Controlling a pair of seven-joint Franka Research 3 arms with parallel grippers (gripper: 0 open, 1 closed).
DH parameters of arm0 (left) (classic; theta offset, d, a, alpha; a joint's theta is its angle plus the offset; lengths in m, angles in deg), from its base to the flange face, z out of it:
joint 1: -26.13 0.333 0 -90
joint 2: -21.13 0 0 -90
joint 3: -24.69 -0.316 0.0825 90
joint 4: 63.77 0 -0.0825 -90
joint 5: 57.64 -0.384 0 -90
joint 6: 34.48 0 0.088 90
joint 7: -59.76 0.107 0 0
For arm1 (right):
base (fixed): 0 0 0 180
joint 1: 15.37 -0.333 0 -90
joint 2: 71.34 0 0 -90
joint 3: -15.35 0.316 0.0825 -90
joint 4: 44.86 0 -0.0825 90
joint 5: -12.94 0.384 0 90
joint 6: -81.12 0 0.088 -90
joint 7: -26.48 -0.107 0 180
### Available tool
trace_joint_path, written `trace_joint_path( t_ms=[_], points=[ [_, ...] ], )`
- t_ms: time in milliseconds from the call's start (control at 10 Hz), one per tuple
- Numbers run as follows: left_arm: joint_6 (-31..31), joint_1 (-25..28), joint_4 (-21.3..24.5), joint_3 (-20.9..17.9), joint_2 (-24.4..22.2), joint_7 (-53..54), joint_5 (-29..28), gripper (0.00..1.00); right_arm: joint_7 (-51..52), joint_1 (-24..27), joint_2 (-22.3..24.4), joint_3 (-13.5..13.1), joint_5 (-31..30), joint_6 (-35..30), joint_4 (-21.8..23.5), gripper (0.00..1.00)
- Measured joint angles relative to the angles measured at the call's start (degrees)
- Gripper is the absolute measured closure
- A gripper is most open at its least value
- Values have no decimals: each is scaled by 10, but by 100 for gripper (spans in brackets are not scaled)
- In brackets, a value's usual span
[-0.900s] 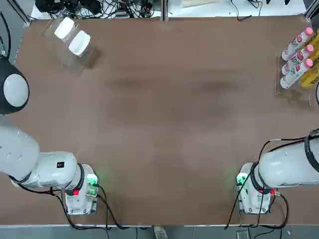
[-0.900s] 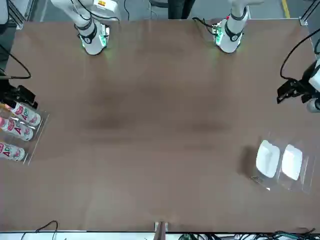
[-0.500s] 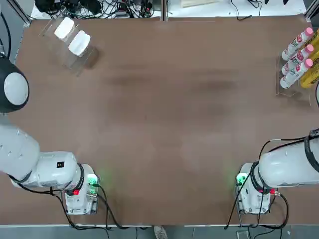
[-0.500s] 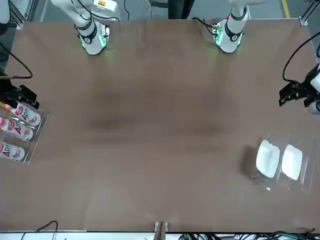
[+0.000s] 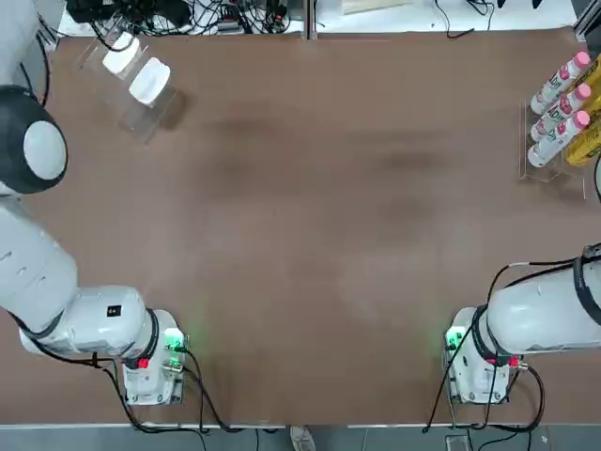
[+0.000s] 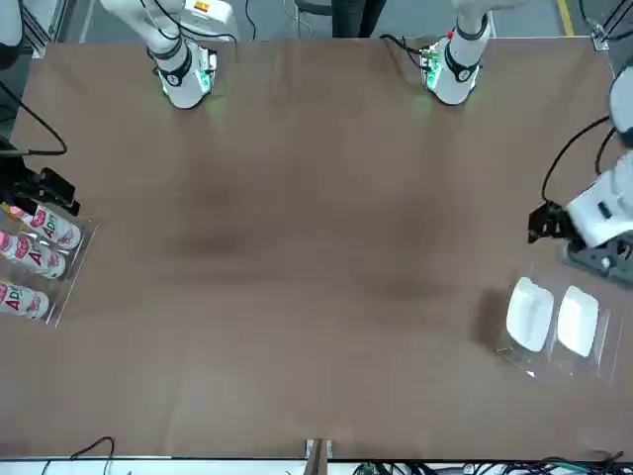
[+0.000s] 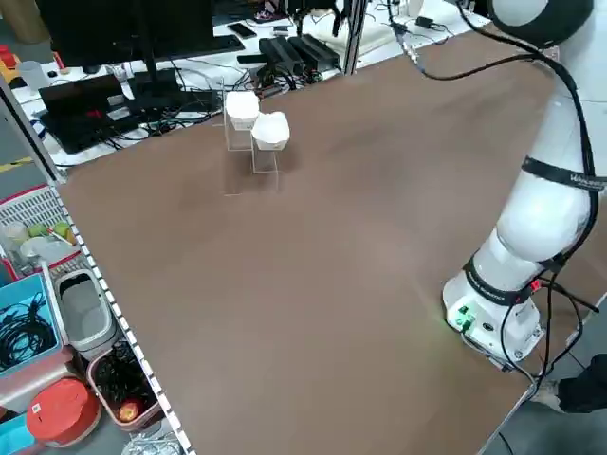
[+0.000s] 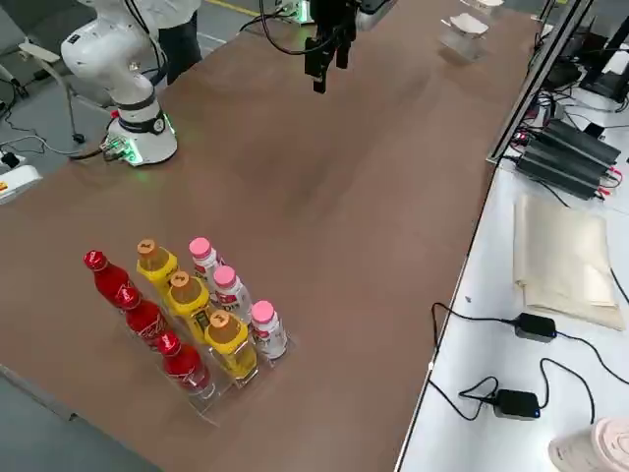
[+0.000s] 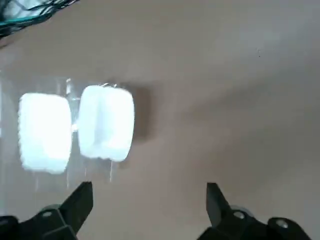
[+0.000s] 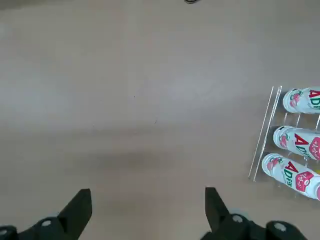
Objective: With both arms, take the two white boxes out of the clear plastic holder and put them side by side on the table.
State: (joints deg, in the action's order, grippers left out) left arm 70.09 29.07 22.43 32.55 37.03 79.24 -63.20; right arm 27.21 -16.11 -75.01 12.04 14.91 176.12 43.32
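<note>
Rack of bottles (image 8: 187,315), cables (image 5: 188,14)

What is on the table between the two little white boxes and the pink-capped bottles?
Nothing: top view shows only bare brown table between the two small white boxes and pink-capped bottles.

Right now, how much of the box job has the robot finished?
Nothing is done yet: both small white boxes sit in the clear plastic holder. The open left gripper is moving toward them, holding nothing; the right gripper is open over bare brown table. Lifting both out and laying them side by side remains.
</note>
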Motion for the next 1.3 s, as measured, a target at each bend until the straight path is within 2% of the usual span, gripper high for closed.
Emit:
trace_joint_path(
  t_ms=[200, 300, 700, 800, 1000, 1200, 1300],
  points=[
    [118, -13, 87, 3, 12, 1, -50, 0, 0, 0, 0, 0, 0, 0, 0, 0],
    [147, -15, 112, 3, 20, -10, -55, 0, 0, 0, 0, 0, 0, 0, 0, 0],
    [208, -5, 129, 1, 68, -55, -101, 0, 0, 0, 0, 1, 0, 0, 0, 0],
    [243, 2, 145, 1, 76, -56, -127, 0, 0, 0, 0, 1, 0, 0, 0, 0],
    [304, 20, 182, 1, 92, -58, -158, 3, 0, -1, 0, 1, 0, 0, 0, 0],
    [316, 30, 189, 1, 112, -58, -170, 7, 0, -1, 0, 1, 0, 0, 0, 0],
    [316, 31, 189, 0, 118, -58, -173, 15, 0, -1, 0, 1, 0, 0, 0, 0]
  ],
)
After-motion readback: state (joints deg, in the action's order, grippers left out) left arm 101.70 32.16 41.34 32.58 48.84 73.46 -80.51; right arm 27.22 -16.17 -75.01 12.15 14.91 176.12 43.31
